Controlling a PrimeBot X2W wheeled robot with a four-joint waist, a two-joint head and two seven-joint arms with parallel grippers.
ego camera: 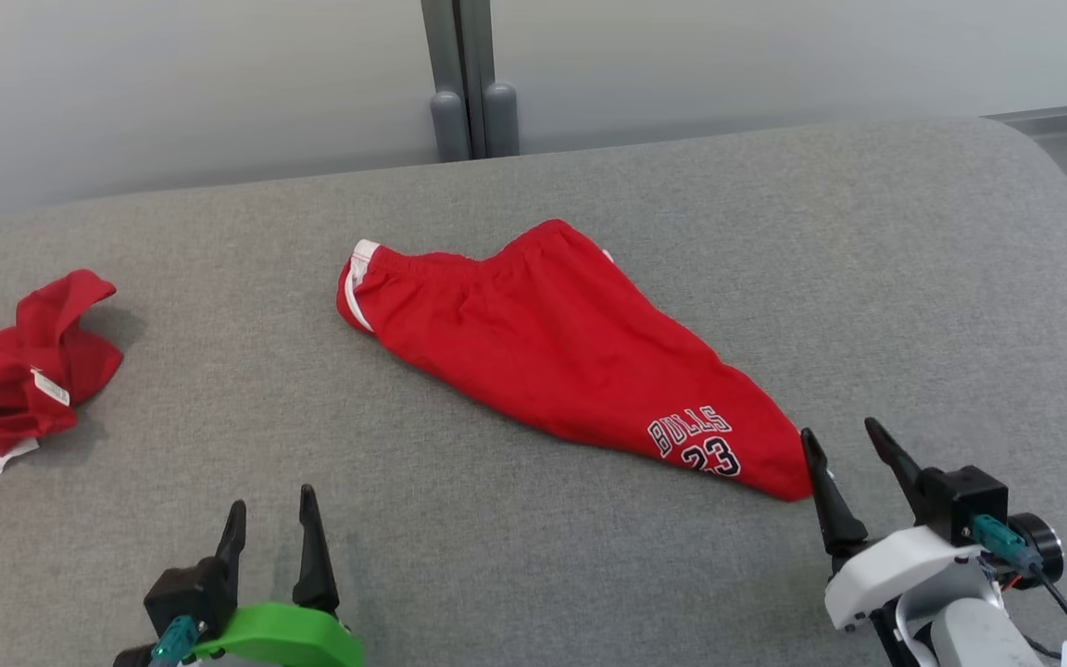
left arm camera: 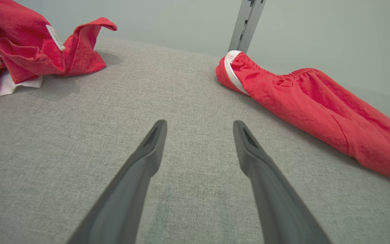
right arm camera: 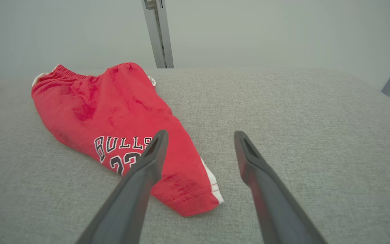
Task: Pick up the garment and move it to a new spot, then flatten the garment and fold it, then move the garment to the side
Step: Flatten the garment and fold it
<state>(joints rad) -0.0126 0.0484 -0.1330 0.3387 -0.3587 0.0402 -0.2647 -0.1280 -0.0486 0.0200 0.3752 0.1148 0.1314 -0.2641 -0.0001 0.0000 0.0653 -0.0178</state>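
Nearest, the left gripper (ego camera: 272,500) stands spread and empty, well apart from the red shorts (ego camera: 552,352); the right gripper (ego camera: 839,431), also spread and empty, sits just beside their near-right hem, so the right arm is nearer; the shorts lie mid-surface, long axis running near-right to far-left; grey fabric surface (ego camera: 589,574); crumpled red clothes (ego camera: 24,371) at the left; pale wall, grey post (ego camera: 469,74) beyond.

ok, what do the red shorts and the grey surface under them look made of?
Red shorts: thin, matte cloth, likely a light synthetic; fine crinkles, gathered elastic waistband, limp drape. Grey surface: matte heathered woven upholstery; visible weave, rounded edge hints at padding beneath, not certain.
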